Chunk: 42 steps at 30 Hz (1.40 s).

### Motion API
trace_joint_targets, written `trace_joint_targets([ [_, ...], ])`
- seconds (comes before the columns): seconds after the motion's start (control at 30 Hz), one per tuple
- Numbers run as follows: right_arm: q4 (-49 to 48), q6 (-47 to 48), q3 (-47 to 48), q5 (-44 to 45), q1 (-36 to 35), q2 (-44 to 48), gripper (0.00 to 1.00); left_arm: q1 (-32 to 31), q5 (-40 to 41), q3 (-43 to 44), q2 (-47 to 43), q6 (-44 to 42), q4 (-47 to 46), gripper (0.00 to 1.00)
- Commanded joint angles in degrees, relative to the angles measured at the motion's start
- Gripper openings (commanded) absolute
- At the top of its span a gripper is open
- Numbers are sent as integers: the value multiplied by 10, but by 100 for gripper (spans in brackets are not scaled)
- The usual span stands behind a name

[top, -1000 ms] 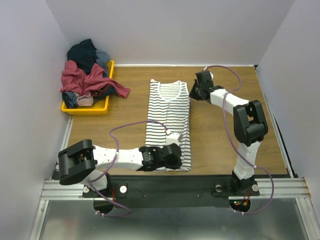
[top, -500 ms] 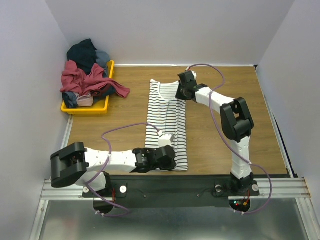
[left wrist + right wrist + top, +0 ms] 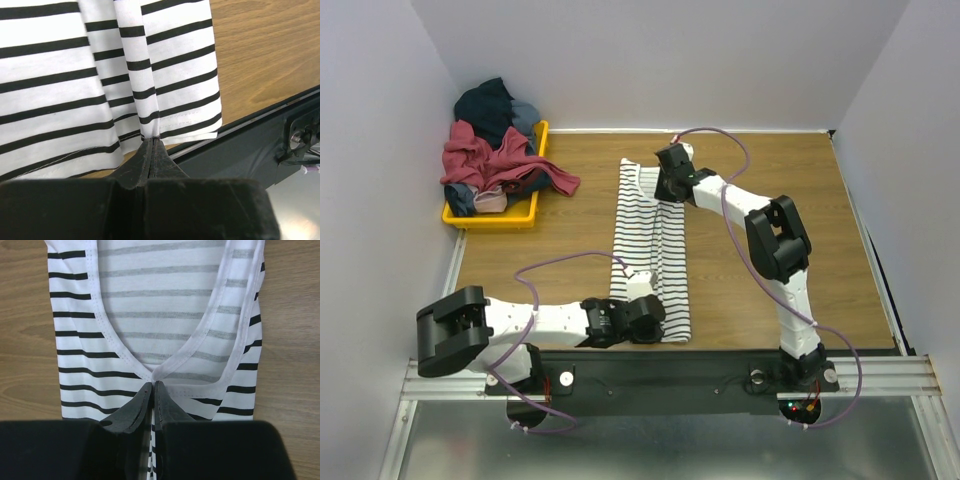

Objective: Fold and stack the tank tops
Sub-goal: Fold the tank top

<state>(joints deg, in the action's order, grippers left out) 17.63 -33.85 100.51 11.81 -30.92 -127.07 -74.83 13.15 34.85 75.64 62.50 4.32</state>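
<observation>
Clothes [image 3: 492, 140] heap the tray [image 3: 490, 221] at far left; the striped top [image 3: 648, 240] lies lengthwise in the middle of the table [image 3: 730, 290], partly doubled along its length. The left gripper [image 3: 151, 142] is pinched tight on the hem [image 3: 190, 131] at the near end; the right gripper [image 3: 152, 386] is pinched tight on the neckline [image 3: 205, 330] at the far end. The step looks to be a lengthwise fold; it should go best if both arms carry their edge leftward at one pace, low, with the cloth lightly taut between them; the edge should land square on the left side before either lets go; uneven travel would likely skew the crease.
</observation>
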Motion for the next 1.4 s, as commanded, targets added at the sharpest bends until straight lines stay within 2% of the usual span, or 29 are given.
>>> trace_joint_targets([
  [0.0, -9, 4, 31, 24, -5, -9, 10, -1, 14, -8, -34, 27, 43, 0],
  [0.63, -8, -1, 57, 25, -14, -24, 10, 1, 35, -16, -78, 64, 100, 0],
  [1.27, -6, 2, 71, 23, -27, -43, 10, 1, 25, -31, -83, 74, 95, 0],
  [1.37, -7, 4, 74, 23, -29, -45, 13, 1, 25, -32, -85, 75, 93, 0],
])
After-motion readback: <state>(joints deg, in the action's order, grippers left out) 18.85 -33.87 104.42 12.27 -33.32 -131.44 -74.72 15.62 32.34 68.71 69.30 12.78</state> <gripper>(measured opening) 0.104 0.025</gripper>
